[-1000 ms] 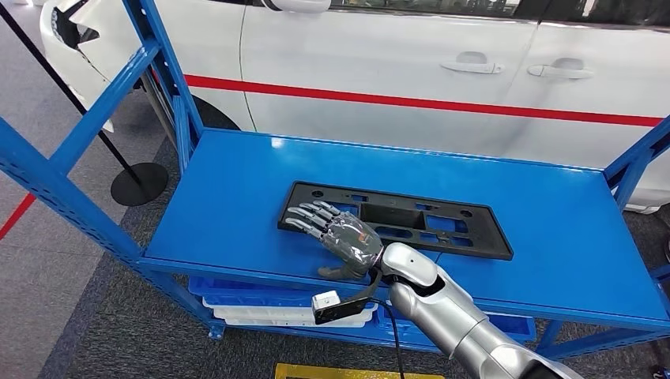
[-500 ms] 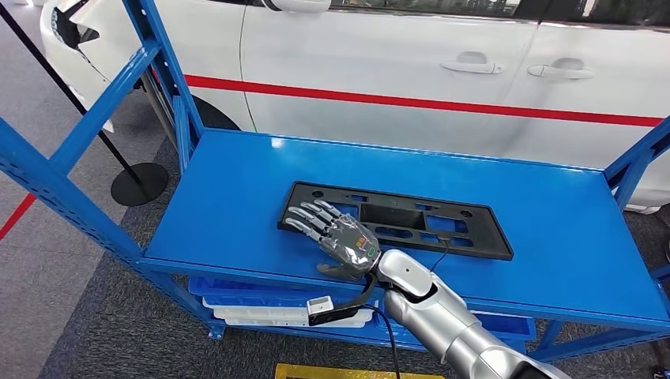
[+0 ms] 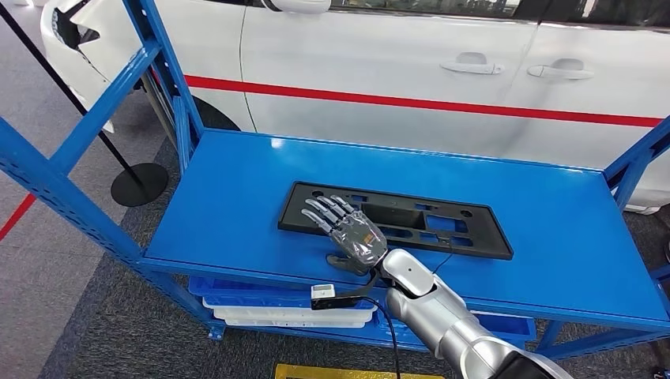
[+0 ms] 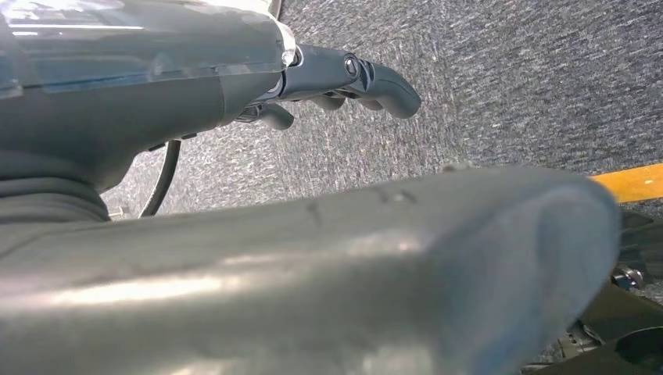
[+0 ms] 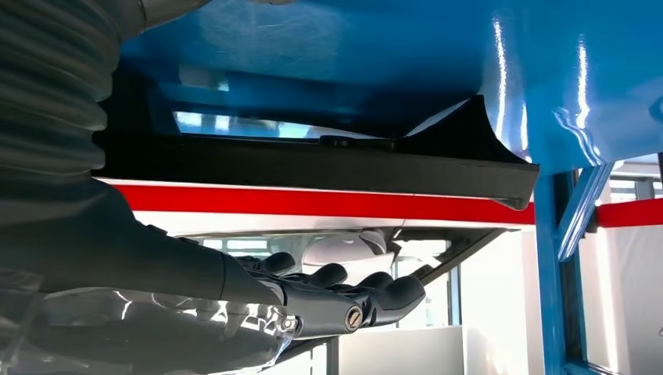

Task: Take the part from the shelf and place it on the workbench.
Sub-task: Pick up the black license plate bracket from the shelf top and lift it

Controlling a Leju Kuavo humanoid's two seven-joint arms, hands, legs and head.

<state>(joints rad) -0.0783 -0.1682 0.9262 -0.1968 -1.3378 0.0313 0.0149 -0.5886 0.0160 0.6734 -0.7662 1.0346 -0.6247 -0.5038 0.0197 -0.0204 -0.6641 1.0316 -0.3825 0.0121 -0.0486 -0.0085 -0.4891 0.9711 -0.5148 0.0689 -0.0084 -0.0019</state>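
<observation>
At the far left of the head view a round black stand base (image 3: 139, 183) sits on the grey floor beside the blue shelf (image 3: 237, 197) frame. On the flat blue shelf surface lies the part (image 3: 442, 229), a long black plastic panel with cut-out openings, set lengthwise about the middle of the shelf. The right hand (image 3: 348, 231) reaches in from below over the left end of the part, its fingers (image 3: 325, 210) stretched out and spread, holding nothing; whether they touch the panel cannot be told from this view. In the right wrist view the same hand (image 5: 234, 305) shows its dark fingers extended just beside the black edge of the part (image 5: 328, 168), with a gap of light between them. Behind the shelf stands a white car (image 3: 442, 71) with a red stripe along its doors. The left hand (image 4: 328, 78) hangs over grey carpet, fingers stretched out and holding nothing.
</observation>
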